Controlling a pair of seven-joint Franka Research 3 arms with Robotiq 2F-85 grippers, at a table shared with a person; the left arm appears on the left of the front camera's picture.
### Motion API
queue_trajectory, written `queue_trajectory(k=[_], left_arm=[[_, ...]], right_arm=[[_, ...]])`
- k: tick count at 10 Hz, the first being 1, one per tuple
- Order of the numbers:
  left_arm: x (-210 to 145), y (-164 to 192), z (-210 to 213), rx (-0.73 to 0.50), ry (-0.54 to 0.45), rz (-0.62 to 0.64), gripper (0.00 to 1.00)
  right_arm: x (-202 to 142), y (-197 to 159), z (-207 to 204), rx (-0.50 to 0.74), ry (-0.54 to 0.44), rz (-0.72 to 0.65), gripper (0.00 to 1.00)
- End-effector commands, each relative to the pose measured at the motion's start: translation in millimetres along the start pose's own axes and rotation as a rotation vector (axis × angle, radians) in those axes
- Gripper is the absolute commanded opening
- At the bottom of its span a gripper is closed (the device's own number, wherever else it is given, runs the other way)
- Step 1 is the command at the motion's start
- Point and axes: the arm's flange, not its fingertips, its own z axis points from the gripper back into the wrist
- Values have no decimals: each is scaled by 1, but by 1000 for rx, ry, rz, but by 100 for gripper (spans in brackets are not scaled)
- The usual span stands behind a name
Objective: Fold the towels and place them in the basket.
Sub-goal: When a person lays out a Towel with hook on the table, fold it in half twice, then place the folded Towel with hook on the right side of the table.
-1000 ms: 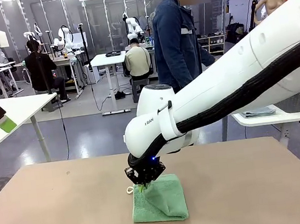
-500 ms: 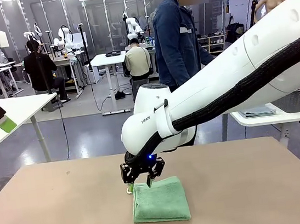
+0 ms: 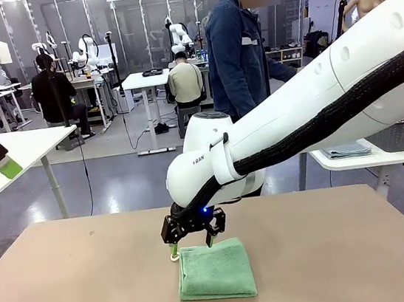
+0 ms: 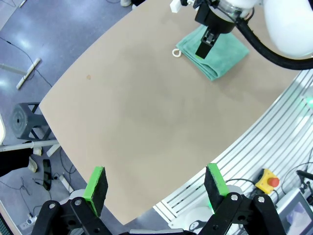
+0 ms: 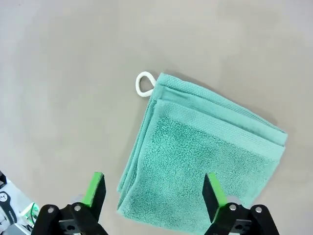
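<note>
**Front view.** Your right gripper [image 3: 192, 244] hangs with its jaws apart and nothing between them, close over the 11 o'clock corner of the mint green towel [image 3: 216, 270]. Whether a fingertip touches the cloth cannot be told from here. The towel lies as a compact, layered square on the table [image 3: 78, 286], toward 6 o'clock from the table's middle.

**Left wrist view.** Your left gripper [image 4: 155, 182] is spread wide and empty, high over the table's edge and well apart from the towel. The towel sits at 1 o'clock in this picture, with the white loop [image 4: 175, 52] at its 9 o'clock corner.

**Right wrist view.** The two green pads stand one beside and one over the towel's 6 o'clock end, clear of it. The loop is at the 11 o'clock corner. Stacked edges show along the 8 o'clock side, several layers and fairly even.

**Assessment.** You appear to have the green towel's fold complete — it looks ready for pickup. Placing it in the basket is outstanding. The cream-white towel I judge not yet dealt with in either step. I put you under halfway.
</note>
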Motion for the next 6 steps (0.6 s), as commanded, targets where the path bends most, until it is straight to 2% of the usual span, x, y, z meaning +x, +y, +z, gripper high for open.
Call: queue_trajectory(k=[1, 6], left_arm=[[2, 0, 0, 18, -8, 7, 100], [2, 0, 0, 18, -8, 7, 100]], right_arm=[[-1, 3, 0, 1, 0, 5, 100], [-1, 3, 0, 1, 0, 5, 100]])
